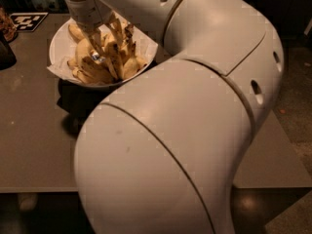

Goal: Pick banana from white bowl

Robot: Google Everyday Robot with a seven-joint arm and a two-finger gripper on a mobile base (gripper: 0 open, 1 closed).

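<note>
Arm: bulky white robot arm (pixel 195 106) fills the middle and right of the view, hides much of the desk, and reaches up and left to the gripper.
Desk: flat grey-brown desk (pixel 29 130) spreads below and to the left of the gripper, with its near edge running along the bottom.
Floor: dark floor (pixel 292 91) lies well right of the gripper, past the desk's edge.
White bowl: white bowl (pixel 61 40) stands on the desk directly under and around the gripper, with crinkled white paper at its rim.
Bananas: yellow, brown-spotted bananas (pixel 129 65) are piled inside the white bowl, crowding the gripper on both sides and beneath it.
Gripper: gripper (pixel 100 50) reaches down into the white bowl among the bananas. Whether it is apart or clamped cannot be told.
Marker: black-and-white printed marker (pixel 28 21) lies flat up-left of the gripper, apart from the bowl.
Dark object: dark object (pixel 6 55) sits well left of the gripper, cut off by the frame.
</note>
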